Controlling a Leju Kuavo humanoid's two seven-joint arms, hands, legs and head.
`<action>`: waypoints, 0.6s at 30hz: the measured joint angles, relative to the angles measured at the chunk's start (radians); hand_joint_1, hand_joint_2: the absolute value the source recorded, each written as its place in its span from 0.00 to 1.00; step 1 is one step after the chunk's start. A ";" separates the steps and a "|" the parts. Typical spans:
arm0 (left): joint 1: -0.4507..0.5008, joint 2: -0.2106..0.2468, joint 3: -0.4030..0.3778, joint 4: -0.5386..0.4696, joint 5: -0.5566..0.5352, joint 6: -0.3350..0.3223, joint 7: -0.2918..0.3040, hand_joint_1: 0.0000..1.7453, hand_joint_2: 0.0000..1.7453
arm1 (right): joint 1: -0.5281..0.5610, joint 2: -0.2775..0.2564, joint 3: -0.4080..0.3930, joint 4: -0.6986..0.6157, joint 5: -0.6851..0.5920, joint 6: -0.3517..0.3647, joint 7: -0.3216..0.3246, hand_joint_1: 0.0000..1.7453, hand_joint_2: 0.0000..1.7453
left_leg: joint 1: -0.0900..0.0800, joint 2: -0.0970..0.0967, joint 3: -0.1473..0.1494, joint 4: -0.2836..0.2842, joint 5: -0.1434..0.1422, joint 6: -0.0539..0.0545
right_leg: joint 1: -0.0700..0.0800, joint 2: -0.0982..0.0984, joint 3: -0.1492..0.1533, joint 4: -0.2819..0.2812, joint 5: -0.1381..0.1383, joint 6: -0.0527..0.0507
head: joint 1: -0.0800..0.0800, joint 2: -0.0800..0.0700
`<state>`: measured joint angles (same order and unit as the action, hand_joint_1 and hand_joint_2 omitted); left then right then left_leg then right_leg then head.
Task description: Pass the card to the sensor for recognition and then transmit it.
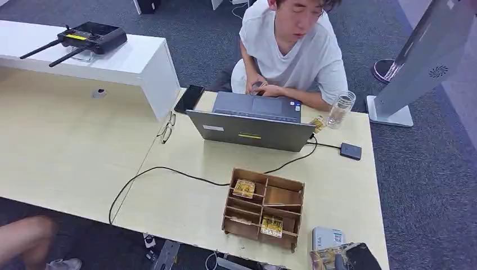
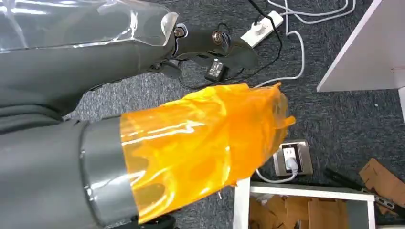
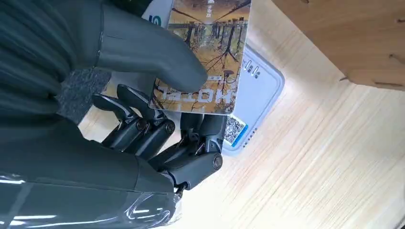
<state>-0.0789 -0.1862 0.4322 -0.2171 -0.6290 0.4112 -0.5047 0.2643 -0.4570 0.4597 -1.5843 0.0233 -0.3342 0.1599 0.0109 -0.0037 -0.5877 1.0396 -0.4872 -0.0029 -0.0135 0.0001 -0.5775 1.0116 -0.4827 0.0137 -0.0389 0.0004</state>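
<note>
Right hand (image 3: 143, 109) grips the card (image 3: 203, 55): the thick thumb presses on the card's printed face and the dark fingers (image 3: 143, 129) curl under it. The card hangs just above the sensor (image 3: 258, 95), a white rounded box with a small code sticker, and overlaps part of it; whether card and sensor touch I cannot tell. In the head view the same hand (image 1: 351, 257) sits at the near right corner of the table (image 1: 185, 208), with the card (image 1: 325, 260) beside the sensor (image 1: 327, 236).

The sensor lies just right of the wooden organizer (image 1: 263, 209), at its near corner. Two more cards stand in the organizer, one (image 1: 244, 188) in a far left compartment and one (image 1: 271, 226) in a near middle compartment.

Beyond the organizer stands an open laptop (image 1: 253, 126), its back toward the robot, and a black cable (image 1: 157, 171) runs across the table left of the organizer. Right of the laptop are a clear bottle (image 1: 341, 108) and a small dark box (image 1: 350, 151); left of it lie a phone (image 1: 189, 98) and glasses (image 1: 166, 128). A person (image 1: 292, 50) sits behind the laptop with hands together at its far edge.

Left hand (image 2: 210, 43) hangs over dark carpet, part of it wrapped in orange film (image 2: 200, 143); its fingers look curled, but whether it is closed I cannot tell.
</note>
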 joint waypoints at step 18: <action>0.000 -0.003 -0.002 0.000 0.008 -0.002 0.002 0.00 0.00 | -0.002 0.050 -0.063 -0.006 0.131 -0.054 0.047 1.00 1.00 | 0.000 0.000 0.000 0.000 0.000 0.000 | 0.000 0.000 0.000 0.000 0.000 0.000 | 0.000 0.000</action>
<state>-0.0791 -0.1896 0.4299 -0.2171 -0.6210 0.4089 -0.5024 0.2623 -0.4074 0.3971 -1.5900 0.1545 -0.3883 0.2071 0.0110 -0.0036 -0.5876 1.0395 -0.4869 -0.0032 -0.0134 0.0001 -0.5774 1.0117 -0.4827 0.0136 -0.0385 0.0004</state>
